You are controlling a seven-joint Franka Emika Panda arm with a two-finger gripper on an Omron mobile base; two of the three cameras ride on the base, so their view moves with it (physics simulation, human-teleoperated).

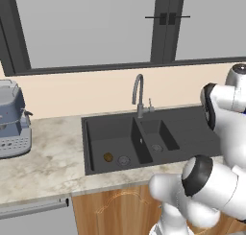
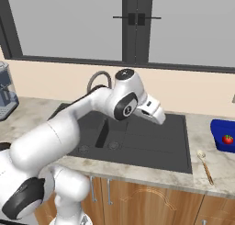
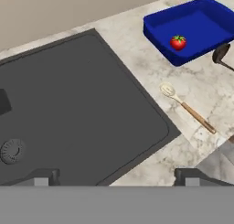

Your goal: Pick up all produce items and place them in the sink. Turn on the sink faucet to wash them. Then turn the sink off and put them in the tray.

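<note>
Gripper (image 3: 117, 175) jaws wide apart, nothing held, above the sink's (image 3: 137, 99) flat right edge. Tomato (image 3: 178, 42) sits in tray (image 3: 157, 33) (spoon (image 3: 187, 108) between); brown item (image 1: 108, 157) in left basin.

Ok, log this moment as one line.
gripper: open, empty | tomato: in blue tray | brown item: in sink | faucet: no water seen

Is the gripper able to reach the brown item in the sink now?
Probably yes. The brown item lies uncovered on the floor of the wider basin of the sink, nothing over it, and the gripper is open and empty.
</note>
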